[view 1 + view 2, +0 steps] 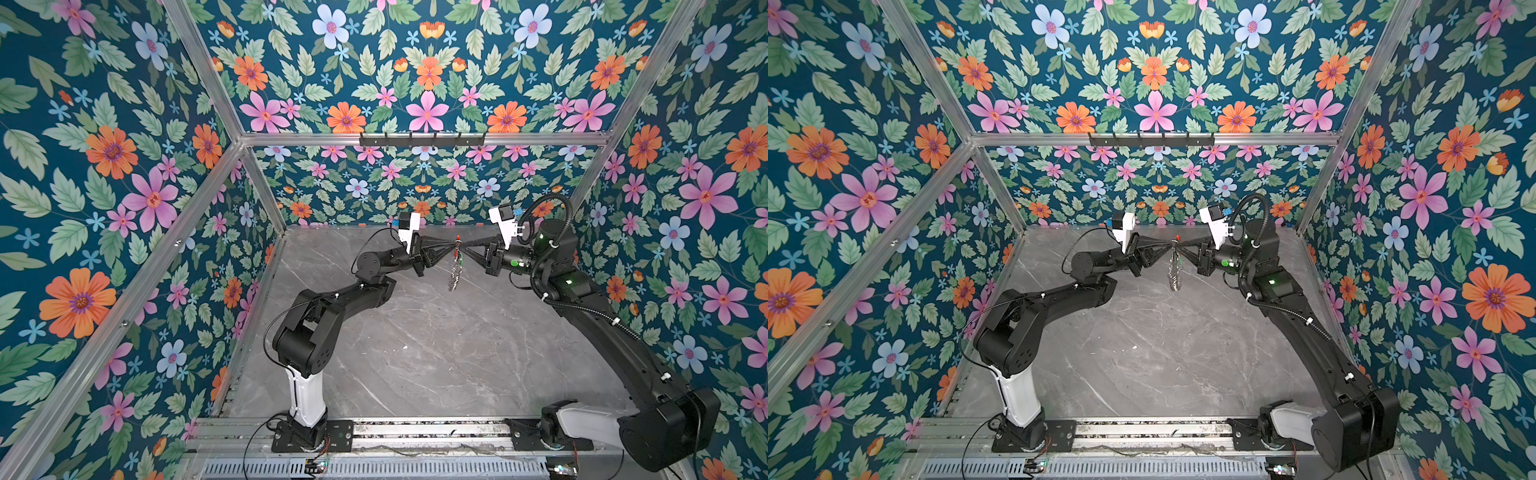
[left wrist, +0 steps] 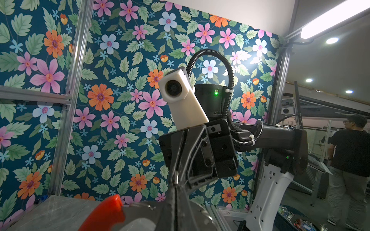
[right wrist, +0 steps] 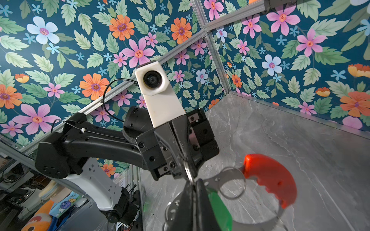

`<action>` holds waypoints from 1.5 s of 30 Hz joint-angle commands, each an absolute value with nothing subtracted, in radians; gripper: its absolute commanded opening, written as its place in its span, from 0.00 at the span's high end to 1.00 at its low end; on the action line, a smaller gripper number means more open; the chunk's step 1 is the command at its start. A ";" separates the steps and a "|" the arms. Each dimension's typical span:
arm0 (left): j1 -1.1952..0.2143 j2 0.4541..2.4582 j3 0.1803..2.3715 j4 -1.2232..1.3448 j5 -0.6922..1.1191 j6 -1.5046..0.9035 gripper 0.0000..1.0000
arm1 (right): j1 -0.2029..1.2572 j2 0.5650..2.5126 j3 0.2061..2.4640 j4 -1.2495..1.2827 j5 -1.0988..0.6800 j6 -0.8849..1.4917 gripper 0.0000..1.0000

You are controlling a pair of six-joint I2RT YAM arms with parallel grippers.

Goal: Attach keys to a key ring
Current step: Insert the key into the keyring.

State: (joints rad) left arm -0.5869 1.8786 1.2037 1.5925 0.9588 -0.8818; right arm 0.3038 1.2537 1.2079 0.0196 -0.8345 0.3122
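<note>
Mid-air, left gripper [image 3: 188, 176] clamps the key ring [image 3: 268, 178]; right gripper [image 3: 193, 192], closed, pinches the same ring: hold the ring steady in the right and open the left

Above the far middle of the surface [image 1: 415, 353], the left tool [image 1: 451, 245] and right tool [image 1: 463, 246] meet tip to tip, and the key ring [image 1: 455, 276] hangs between them, so no passage is there. The near half of the surface lies open between both arms [image 1: 332, 303]. Flowered walls [image 1: 124, 216] close three sides.

One key ring [image 3: 268, 176] and one green key [image 3: 219, 210].
</note>
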 commanded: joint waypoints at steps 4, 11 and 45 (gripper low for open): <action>-0.584 1.856 1.196 1.467 0.974 -0.744 0.88 | 0.305 1.245 1.227 -0.011 -0.800 0.260 1.00; -0.540 1.674 1.140 0.935 0.917 -0.257 0.55 | 0.305 1.245 1.239 -0.097 -0.752 0.166 1.00; -0.502 1.700 1.568 -0.182 1.149 0.476 0.77 | 0.422 1.381 1.405 -0.474 -0.576 -0.156 1.00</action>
State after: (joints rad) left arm -0.5022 1.6947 1.5658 -0.1860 1.1011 0.4973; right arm 0.4175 1.3811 1.3922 -0.4755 -0.5838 -0.1246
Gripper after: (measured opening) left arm 0.228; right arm 0.050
